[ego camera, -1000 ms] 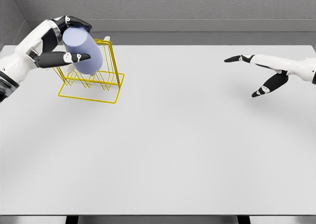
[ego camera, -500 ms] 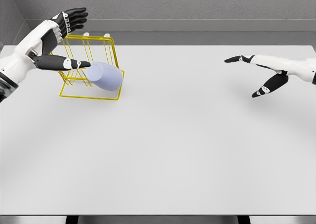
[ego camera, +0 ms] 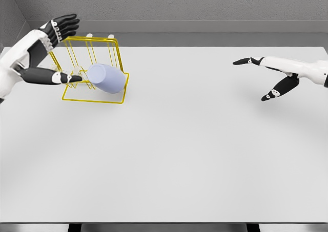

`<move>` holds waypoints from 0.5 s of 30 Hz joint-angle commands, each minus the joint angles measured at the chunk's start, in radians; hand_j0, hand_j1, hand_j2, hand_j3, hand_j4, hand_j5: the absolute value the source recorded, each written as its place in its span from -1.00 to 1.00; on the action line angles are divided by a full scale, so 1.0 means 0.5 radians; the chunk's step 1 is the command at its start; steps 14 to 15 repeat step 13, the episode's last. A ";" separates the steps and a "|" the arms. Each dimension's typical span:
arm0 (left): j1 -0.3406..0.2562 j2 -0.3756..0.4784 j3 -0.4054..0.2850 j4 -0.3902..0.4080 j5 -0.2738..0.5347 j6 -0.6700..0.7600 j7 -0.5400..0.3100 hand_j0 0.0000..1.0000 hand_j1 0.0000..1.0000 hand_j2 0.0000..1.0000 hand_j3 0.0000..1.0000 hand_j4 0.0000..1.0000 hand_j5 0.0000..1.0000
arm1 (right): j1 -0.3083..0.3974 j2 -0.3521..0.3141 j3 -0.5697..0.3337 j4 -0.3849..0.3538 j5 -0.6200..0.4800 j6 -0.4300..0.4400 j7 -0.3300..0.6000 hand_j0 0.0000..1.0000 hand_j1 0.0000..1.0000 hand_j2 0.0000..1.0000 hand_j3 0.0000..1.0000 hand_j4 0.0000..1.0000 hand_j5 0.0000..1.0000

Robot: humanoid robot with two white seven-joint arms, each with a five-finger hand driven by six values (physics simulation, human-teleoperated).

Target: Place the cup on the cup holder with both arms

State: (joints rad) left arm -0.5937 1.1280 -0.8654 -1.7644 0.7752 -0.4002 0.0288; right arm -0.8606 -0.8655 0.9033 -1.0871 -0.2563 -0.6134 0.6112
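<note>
Over at the far left, the left hand [ego camera: 48, 50] hangs with its fingers [ego camera: 65, 24] spread wide and holding nothing, its thumb reaching toward the pale blue cup [ego camera: 106, 78]. The cup lies tipped on its side in the yellow wire cup holder [ego camera: 117, 58], resting at the rack's right side. Far across the white surface [ego camera: 184, 150], the right hand [ego camera: 274, 73] hovers with fingers splayed and empty.

Bright, even, diffuse light fills the rendered scene. The white table [ego camera: 195, 150] shows no glare, only faint soft shading toward its near left part. Shadows are nearly invisible. Everything is in focus from near to far, edges slightly soft, with no visible distortion.
</note>
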 commanded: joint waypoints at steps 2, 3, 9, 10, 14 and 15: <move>0.037 0.030 0.001 -0.002 0.005 -0.058 0.004 1.00 1.00 1.00 1.00 1.00 1.00 | 0.000 -0.002 -0.003 -0.001 -0.015 0.005 -0.001 1.00 1.00 1.00 1.00 1.00 1.00; 0.061 0.033 0.004 -0.002 0.005 -0.101 0.004 1.00 1.00 1.00 1.00 1.00 1.00 | 0.000 -0.002 -0.003 -0.001 -0.015 0.005 -0.001 1.00 1.00 1.00 1.00 1.00 1.00; 0.107 0.060 0.019 -0.002 0.002 -0.108 0.001 1.00 1.00 1.00 1.00 1.00 1.00 | 0.000 0.001 -0.003 -0.001 -0.015 0.005 -0.001 1.00 1.00 1.00 1.00 1.00 1.00; 0.107 0.060 0.019 -0.002 0.002 -0.105 0.001 1.00 1.00 1.00 1.00 1.00 1.00 | 0.000 0.001 -0.003 -0.001 -0.015 0.005 -0.001 1.00 1.00 1.00 1.00 1.00 1.00; 0.107 0.054 0.022 -0.002 0.002 -0.102 0.010 1.00 1.00 1.00 1.00 1.00 1.00 | 0.000 0.001 -0.003 -0.001 -0.015 0.005 -0.001 1.00 1.00 1.00 1.00 1.00 1.00; 0.107 0.054 0.022 -0.002 0.002 -0.102 0.010 1.00 1.00 1.00 1.00 1.00 1.00 | 0.000 0.001 -0.003 -0.001 -0.015 0.005 -0.001 1.00 1.00 1.00 1.00 1.00 1.00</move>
